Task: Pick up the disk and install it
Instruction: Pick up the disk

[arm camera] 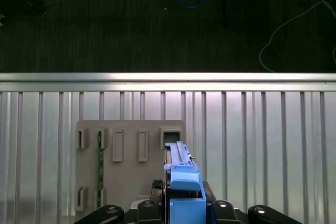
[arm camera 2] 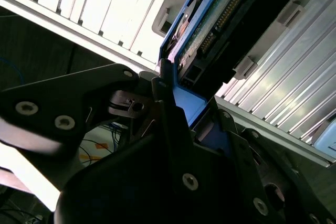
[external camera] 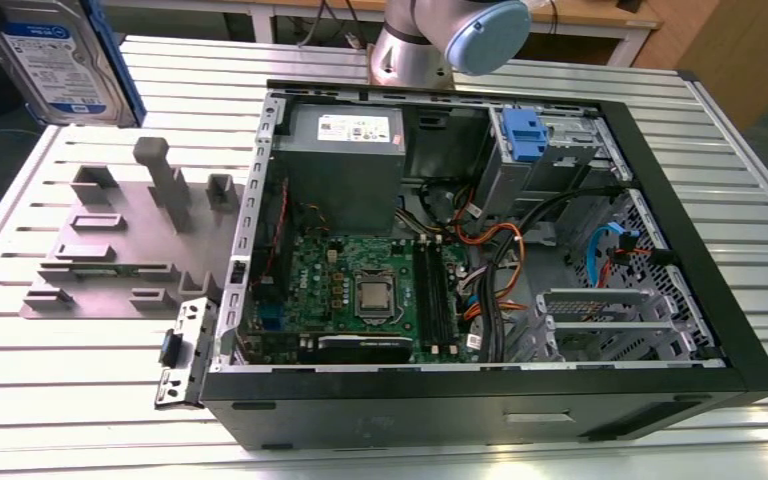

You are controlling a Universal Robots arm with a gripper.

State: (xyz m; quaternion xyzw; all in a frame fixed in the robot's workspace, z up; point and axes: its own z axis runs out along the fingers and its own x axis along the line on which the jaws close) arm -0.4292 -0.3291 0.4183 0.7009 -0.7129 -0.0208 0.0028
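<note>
Up at the exterior view's top left corner, that's where I've got the disk (external camera: 53, 60): label face to the camera, a blue rail running down its edge, lifted above the slatted metal table (external camera: 77, 400) and well apart from the open computer case (external camera: 491, 405). My claw (arm camera: 184, 207) is clamped on it. In the first wrist view the black fingers (arm camera: 149, 205) sit either side of the blue carrier, and the disk (arm camera: 181, 174) runs edge-on away from me. Below it lies the grey fixture plate (arm camera: 131, 182) with its row of pockets, resting on the table (arm camera: 262, 145), and beyond the table's edge there's dark floor. In the second wrist view my claw (arm camera 2: 191, 109) pinches the blue rail from both sides, one dark finger (arm camera 2: 164, 90) pressed against it, and the disk (arm camera 2: 226, 22) shows its underside with the green board and connector pins. Over on the exterior view's right, the case lies on its side with the panel off. I can see the motherboard (external camera: 357, 290) in the middle, the grey metal box with a white sticker (external camera: 344, 150) at the far end, and just beside that a blue latch (external camera: 524, 135) on the drive bay. The same fixture plate (external camera: 104, 255) sits just beside the case on the exterior view's left. My arm (external camera: 444, 40) stands behind the case.
</note>
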